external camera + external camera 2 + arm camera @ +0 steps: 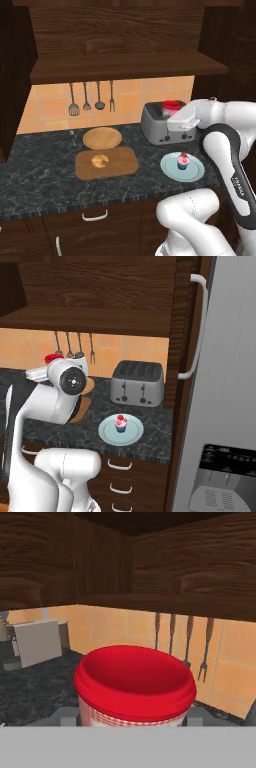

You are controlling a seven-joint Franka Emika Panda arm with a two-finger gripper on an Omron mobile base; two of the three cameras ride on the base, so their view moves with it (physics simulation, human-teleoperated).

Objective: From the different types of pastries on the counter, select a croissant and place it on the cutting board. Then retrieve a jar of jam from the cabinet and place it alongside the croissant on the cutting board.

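My gripper point(170, 111) is shut on the jar of jam point(171, 106) and holds it in the air above the counter, below the cabinet shelf point(125, 67). Up close, the jar's red lid point(135, 679) sits between my fingertips, with a checked pale band under it. From the right base view the jar point(52, 358) peeks out behind my wrist. The golden croissant point(100, 160) lies on the left part of the brown cutting board point(122, 164) on the dark counter point(40, 175). The pink cupcake point(183, 161) stands to the board's right.
A teal plate point(197, 172) holds the cupcake. A silver toaster point(155, 131) stands at the back, a round wooden plate point(102, 138) behind the board. Utensils point(92, 97) hang on the tiled wall. A steel fridge point(225, 381) borders the counter on the right.
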